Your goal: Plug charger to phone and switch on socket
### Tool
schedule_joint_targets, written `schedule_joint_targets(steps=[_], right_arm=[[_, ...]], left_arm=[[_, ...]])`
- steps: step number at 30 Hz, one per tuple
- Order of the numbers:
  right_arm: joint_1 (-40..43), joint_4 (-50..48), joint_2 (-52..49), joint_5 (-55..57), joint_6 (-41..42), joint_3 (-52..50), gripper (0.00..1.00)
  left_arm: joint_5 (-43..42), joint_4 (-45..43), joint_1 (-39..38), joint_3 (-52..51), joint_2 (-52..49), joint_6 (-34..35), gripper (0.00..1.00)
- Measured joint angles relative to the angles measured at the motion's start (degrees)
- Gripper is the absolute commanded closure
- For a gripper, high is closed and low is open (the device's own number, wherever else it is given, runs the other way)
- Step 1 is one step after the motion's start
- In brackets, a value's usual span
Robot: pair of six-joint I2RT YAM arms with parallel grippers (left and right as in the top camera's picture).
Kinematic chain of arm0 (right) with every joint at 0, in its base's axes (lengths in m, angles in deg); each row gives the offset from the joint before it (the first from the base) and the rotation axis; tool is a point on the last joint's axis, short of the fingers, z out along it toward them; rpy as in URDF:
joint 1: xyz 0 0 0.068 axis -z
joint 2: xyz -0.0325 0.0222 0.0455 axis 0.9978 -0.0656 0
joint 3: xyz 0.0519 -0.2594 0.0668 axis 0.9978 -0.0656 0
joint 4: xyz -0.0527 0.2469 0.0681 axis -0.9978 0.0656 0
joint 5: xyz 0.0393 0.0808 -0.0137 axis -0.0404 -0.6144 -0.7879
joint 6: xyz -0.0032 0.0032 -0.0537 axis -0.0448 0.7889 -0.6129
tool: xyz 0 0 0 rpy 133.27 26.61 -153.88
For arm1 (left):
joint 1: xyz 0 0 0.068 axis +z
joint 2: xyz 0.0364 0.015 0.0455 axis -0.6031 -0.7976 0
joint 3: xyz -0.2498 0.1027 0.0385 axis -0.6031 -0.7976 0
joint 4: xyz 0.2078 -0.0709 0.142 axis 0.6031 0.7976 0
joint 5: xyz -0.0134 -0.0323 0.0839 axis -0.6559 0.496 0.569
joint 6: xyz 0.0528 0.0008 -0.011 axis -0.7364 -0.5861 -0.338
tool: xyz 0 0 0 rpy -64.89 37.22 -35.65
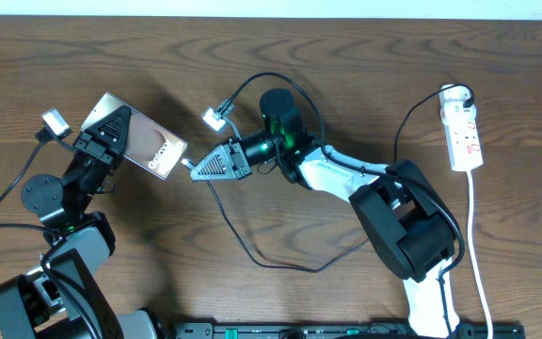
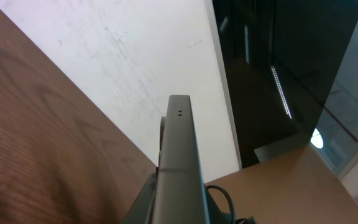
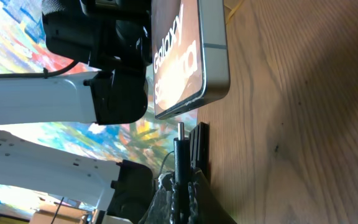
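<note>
Overhead: L gripper grips the phone, tipped up. R gripper pinches the charger tip, v. close to phone's end.

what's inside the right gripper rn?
The charger, slim plug tip first, pokes out of the right gripper, aimed at the phone edge. The fingers cover the plug body, so the grip itself is hidden.

Black arms wear white shells — right pincer triangular (green lights).
</note>
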Motion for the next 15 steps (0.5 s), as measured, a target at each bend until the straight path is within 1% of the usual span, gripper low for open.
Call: schedule_joint_targets(steps=[8, 15], right_arm=[[0.0, -0.1, 0.0, 0.0, 0.5, 0.0, 0.99], [0.0, -0.1, 0.0, 0.1, 0.5, 0.0, 0.99]], left_arm=[[0.2, 2.6, 0.0, 0.0, 0.0, 0.0, 0.93], [0.2, 2.8, 0.0, 0.0, 0.0, 0.7, 0.93]])
